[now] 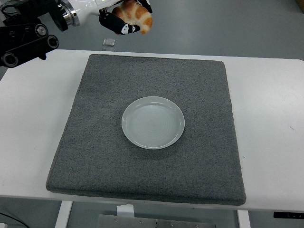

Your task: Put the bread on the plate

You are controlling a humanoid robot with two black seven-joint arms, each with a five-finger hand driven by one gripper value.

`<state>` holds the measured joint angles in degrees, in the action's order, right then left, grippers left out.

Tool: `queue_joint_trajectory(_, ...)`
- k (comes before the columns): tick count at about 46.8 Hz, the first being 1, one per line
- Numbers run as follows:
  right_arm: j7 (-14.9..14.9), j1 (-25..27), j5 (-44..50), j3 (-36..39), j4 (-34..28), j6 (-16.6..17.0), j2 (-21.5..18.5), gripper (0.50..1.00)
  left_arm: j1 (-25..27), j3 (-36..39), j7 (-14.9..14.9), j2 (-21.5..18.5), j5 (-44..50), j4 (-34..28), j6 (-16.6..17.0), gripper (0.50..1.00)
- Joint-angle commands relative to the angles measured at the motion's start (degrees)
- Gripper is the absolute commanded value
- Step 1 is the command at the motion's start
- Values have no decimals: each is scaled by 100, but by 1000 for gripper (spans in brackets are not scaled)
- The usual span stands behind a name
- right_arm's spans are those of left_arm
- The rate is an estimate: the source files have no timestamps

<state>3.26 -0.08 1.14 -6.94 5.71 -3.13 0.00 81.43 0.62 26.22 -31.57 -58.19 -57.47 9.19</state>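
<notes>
The white table carries a grey mat with the empty plate at its centre. High beyond the mat's far-left edge, my left hand grasps the bread.

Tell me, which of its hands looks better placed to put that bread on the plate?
The left hand. It already grips the bread, raised above the table's far edge, beyond the grey mat. The plate sits empty mid-mat. The right arm is not in view.

Left robot hand around bread, high beyond grey mat with plate.
</notes>
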Motion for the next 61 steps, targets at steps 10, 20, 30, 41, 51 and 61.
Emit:
queue_joint_trajectory(10, -1, -1, 0, 0, 0, 6, 0, 938, -48, 131, -11, 186, -70, -915, 206, 500)
queue_joint_trajectory(20, -1, -1, 0, 0, 0, 6, 0, 938, -347, 413, -3, 204, -464, -1241, 628, 500)
queue_joint_trajectory(30, -1, -1, 0, 0, 0, 6, 0, 938, -892, 404, 6, 204, -1475, -1223, 953, 500)
queue_joint_trajectory(41, -1, -1, 0, 0, 0, 6, 0, 938, -1340, 404, 41, 212, -1634, -1188, 1164, 500)
queue_joint_trajectory(51, -1, -1, 0, 0, 0, 6, 0, 938, -1788, 404, 59, 388, -1836, -1092, 1296, 500)
queue_joint_trajectory(61, -1, -1, 0, 0, 0, 6, 0, 938, -2131, 404, 68, 494, -1836, -889, 1446, 500)
